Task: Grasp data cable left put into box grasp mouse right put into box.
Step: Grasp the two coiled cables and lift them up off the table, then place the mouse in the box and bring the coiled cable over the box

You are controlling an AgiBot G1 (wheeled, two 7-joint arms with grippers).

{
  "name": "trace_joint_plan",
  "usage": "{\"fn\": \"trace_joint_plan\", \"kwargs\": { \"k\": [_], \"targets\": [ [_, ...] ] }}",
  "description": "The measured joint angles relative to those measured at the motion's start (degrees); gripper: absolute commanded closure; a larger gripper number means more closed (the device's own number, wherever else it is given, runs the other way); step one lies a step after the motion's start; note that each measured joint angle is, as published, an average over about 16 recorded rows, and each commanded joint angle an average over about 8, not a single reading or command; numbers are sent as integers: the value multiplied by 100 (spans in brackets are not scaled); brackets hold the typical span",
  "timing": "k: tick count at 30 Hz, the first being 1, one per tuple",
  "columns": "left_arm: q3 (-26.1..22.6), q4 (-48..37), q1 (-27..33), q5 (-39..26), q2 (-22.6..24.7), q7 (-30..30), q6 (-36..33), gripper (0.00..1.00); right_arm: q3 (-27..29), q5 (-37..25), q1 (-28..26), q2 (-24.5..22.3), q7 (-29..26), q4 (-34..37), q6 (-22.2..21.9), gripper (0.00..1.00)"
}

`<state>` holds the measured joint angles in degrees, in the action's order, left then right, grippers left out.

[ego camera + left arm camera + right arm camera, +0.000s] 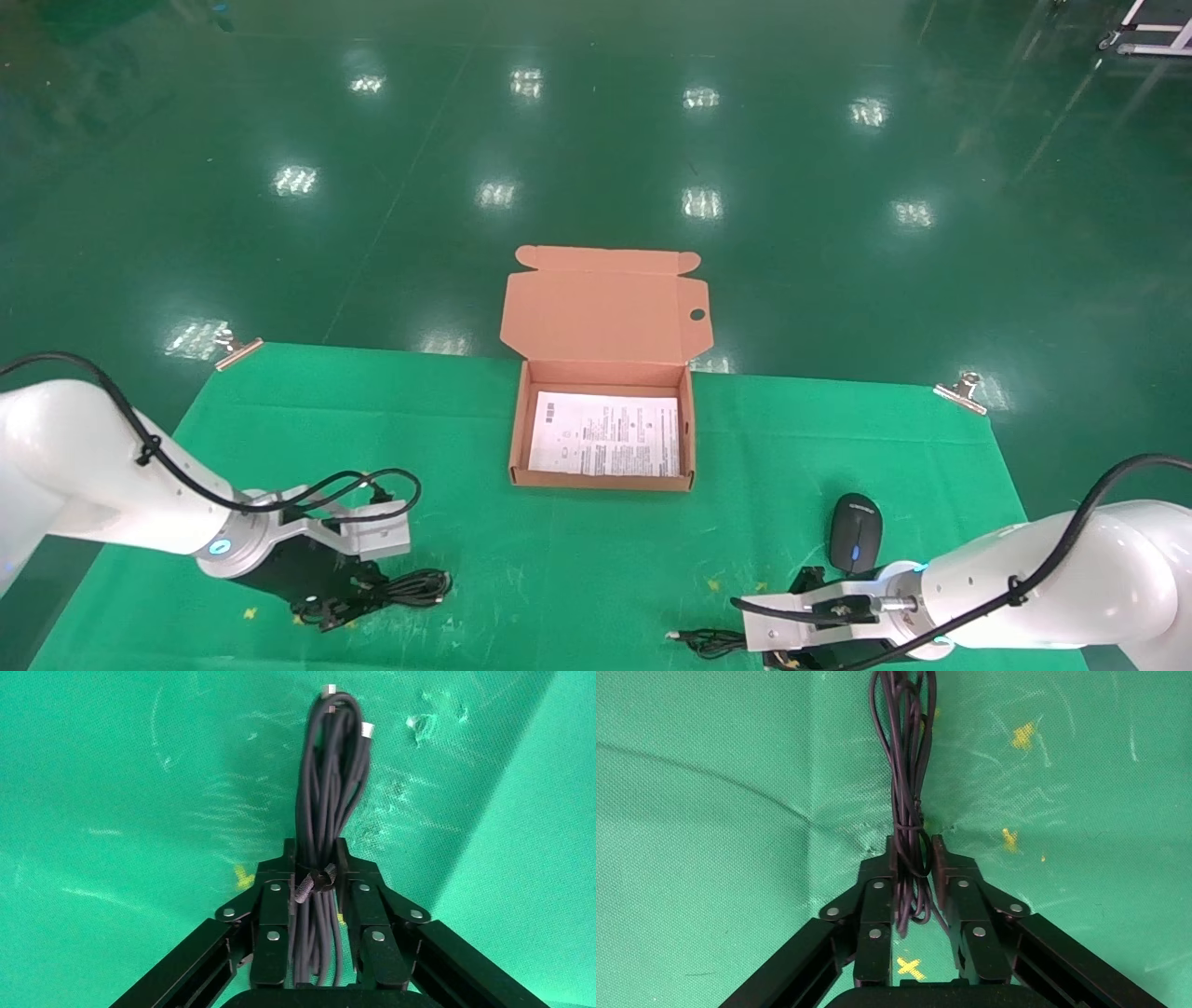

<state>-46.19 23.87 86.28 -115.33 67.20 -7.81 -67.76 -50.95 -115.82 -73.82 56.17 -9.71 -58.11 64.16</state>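
The data cable (410, 587), a tied black bundle, lies on the green cloth at the front left. My left gripper (346, 606) is down on its near end. In the left wrist view the gripper (316, 850) is closing on the bundle (330, 776) at its tie. The black mouse (855, 531) sits on the cloth at the front right. Its coiled cord (708, 640) lies in front of it. My right gripper (778, 655) is low over that coil. In the right wrist view the gripper (914, 846) is closing on the cord (905, 755). The box (521, 438) stands open at the middle.
The box's flap lid (605, 303) stands up at the back, and a white printed sheet (605, 433) lies inside. Metal clips (237, 349) (959, 391) hold the cloth at the table's far corners. Green floor lies beyond.
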Motion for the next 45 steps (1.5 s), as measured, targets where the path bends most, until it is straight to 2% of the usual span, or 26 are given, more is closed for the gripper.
{"fn": "trace_joint_plan", "kwargs": {
  "k": [7,12,18,24,34,39,45],
  "targets": [
    [-31,308,149,-126,-244,-94,-96,100,277,147,-13,-598,-501,-756,55,100],
    [-17,827,394,-259,-520,-270,-126,100,590,210,-217,-1055,-960,-1390,22,100],
    [66,1645,787,-405,-733,-584,-30,100,960,216,-739,-1192,-1305,-1809,-187,100],
    [179,2347,1160,-531,-685,-847,242,100,1185,163,-1427,-733,-1311,-1658,-540,100],
    [335,2686,1630,-659,-273,-1000,843,100,1256,115,-2383,593,-910,-575,-1261,100],
    [399,2641,1787,-642,-138,-973,1031,100,1255,185,-2684,1045,-638,-26,-1485,100],
    [426,2618,1842,-623,-114,-929,1093,100,1247,311,-2798,1270,-424,305,-1550,100]
  ]
}}
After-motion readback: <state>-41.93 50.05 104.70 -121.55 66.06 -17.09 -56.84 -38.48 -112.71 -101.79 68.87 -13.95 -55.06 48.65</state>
